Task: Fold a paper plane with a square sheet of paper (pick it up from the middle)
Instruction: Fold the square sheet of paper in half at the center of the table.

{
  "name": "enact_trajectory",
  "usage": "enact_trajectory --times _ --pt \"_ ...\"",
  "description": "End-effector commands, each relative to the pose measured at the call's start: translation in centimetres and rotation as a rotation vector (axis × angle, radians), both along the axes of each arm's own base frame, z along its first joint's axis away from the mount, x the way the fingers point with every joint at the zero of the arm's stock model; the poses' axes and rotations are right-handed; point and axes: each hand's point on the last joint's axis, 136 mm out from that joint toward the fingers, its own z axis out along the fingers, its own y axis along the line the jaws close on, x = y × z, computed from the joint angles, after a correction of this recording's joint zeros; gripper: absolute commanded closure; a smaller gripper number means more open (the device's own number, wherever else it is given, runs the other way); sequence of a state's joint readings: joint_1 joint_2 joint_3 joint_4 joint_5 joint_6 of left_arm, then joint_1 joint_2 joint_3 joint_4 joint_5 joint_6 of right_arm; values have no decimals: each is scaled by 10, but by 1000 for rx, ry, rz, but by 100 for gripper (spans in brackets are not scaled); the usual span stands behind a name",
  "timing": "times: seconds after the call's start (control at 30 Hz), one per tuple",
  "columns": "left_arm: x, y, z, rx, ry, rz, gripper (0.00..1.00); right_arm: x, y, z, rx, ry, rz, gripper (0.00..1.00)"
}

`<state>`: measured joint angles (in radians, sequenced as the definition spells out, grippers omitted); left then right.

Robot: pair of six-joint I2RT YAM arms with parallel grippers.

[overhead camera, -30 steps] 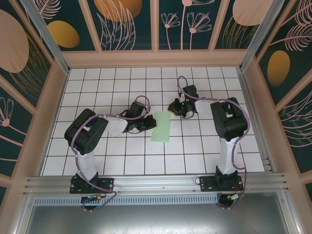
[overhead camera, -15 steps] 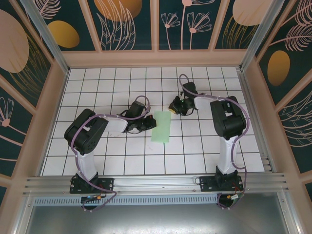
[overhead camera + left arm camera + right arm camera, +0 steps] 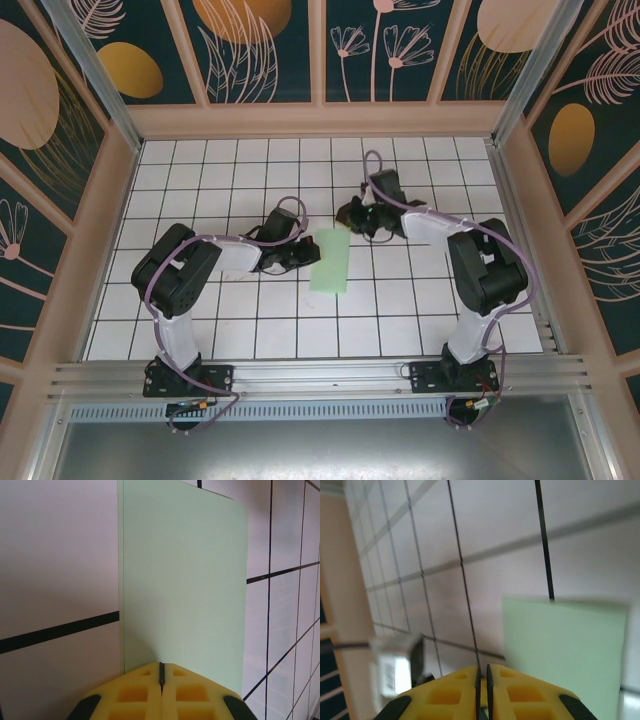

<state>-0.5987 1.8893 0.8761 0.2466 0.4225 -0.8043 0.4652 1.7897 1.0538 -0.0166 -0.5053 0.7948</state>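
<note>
The square sheet of paper (image 3: 331, 262) lies flat on the white grid table, folded into a narrow pale mint-green rectangle. No paper plane is in view. My left gripper (image 3: 308, 258) is shut, its yellow tips resting on the middle of the sheet's left long edge. From the left wrist, the sheet (image 3: 185, 580) stretches away from the left gripper (image 3: 161, 665). My right gripper (image 3: 348, 213) hovers just beyond the sheet's far end, all but shut with a thin slit and nothing in it. The right wrist shows the sheet (image 3: 565, 650) to the right of the right gripper (image 3: 482, 669).
Wooden-framed walls (image 3: 320, 120) close in the table at the back and both sides. An aluminium rail (image 3: 320, 375) runs along the near edge by the arm bases. Part of the left arm (image 3: 395, 672) appears blurred at the left of the right wrist view.
The right gripper has drawn back from the sheet's far right corner, moving left and toward the back wall, while its elbow swung right. The left gripper and the sheet stayed still.
</note>
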Motion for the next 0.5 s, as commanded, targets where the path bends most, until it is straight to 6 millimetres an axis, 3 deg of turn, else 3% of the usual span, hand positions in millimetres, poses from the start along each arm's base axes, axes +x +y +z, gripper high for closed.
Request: enact_trajectory --times 0.0,0.13,0.37,0.47 --pt "-26 21 -33 116 108 1 100 -25 1 -17 -19 24 4 85" --pt "-26 20 -33 113 112 1 100 -49 1 -35 -19 54 20 85" --pt "-26 20 -34 114 112 2 100 -76 -24 -83 -130 143 3 85" --pt "-25 19 -32 108 108 1 100 -75 -19 -76 -120 128 15 85"
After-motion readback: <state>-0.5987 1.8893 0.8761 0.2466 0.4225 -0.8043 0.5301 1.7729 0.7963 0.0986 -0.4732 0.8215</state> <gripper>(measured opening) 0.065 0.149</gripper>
